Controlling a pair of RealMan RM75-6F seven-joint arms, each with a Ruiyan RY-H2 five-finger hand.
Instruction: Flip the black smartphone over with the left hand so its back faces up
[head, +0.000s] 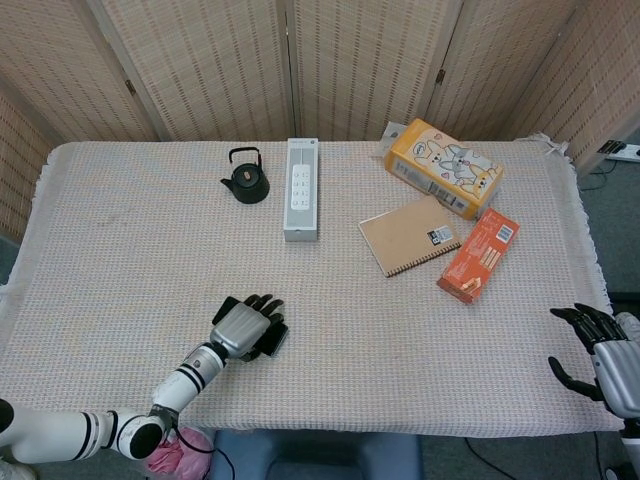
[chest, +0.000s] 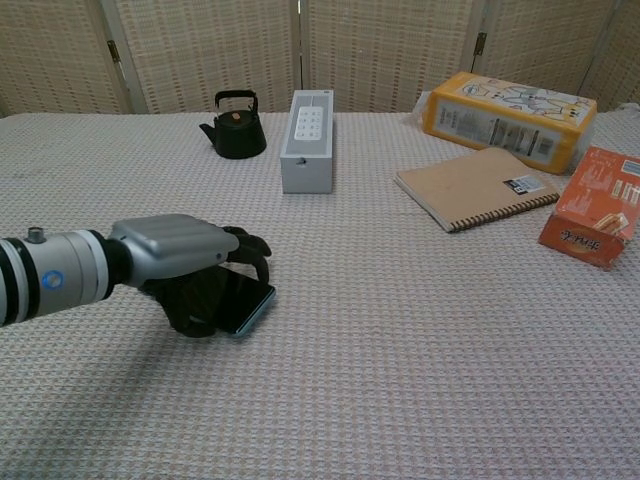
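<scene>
Black smartphone (chest: 240, 300) grasped under left hand (chest: 175, 255), 7 o'clock on bench (head: 400, 320); shallow hold, could slip mid-flip.

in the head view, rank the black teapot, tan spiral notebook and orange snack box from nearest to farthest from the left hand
Measured from the left hand:
1. Black teapot, straight behind the hand.
2. Tan spiral notebook, back right.
3. Orange snack box, farther right, beside the notebook.

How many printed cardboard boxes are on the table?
2. The yellow box lies at the far right by the screen; the orange box lies nearer, just right of the spiral notebook. None looks hidden.
</scene>
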